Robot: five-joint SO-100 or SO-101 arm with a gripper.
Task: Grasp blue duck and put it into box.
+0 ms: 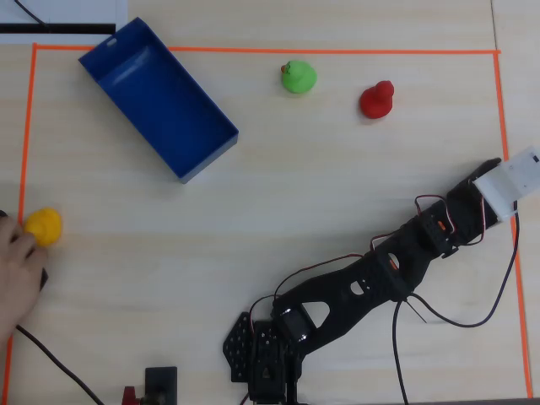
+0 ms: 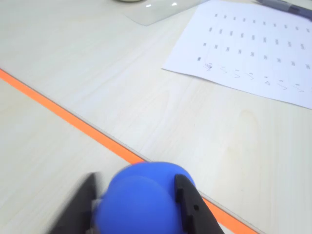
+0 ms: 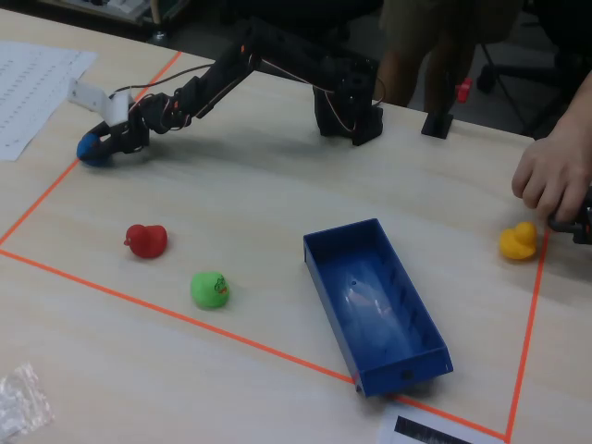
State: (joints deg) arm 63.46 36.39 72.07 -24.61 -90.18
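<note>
Clamped around the blue duck [image 2: 141, 200] at the bottom centre of the wrist view: gripper [image 2: 139, 204], one dark finger [image 2: 187, 202] pressed against each side of the rounded toy. Just behind it, crossing from left edge to lower right, an orange tape line [image 2: 73, 119] on pale wood; in the upper right, a printed sheet [image 2: 248, 48]. In the fixed view, same duck [image 3: 91, 148] at the far left, right on the tape line, arm [image 3: 240, 69] stretched out to it from its base at upper centre. Box [image 3: 375, 301] at lower centre-right there, well apart from the duck. Between them: red duck [image 3: 145, 240] and green duck [image 3: 210, 289]. At the right edge, yellow duck [image 3: 517, 241] just below a person's hand [image 3: 555, 180]. In the overhead view, box [image 1: 156, 97] upper left, gripper end at the right edge, blue duck hidden.
</note>
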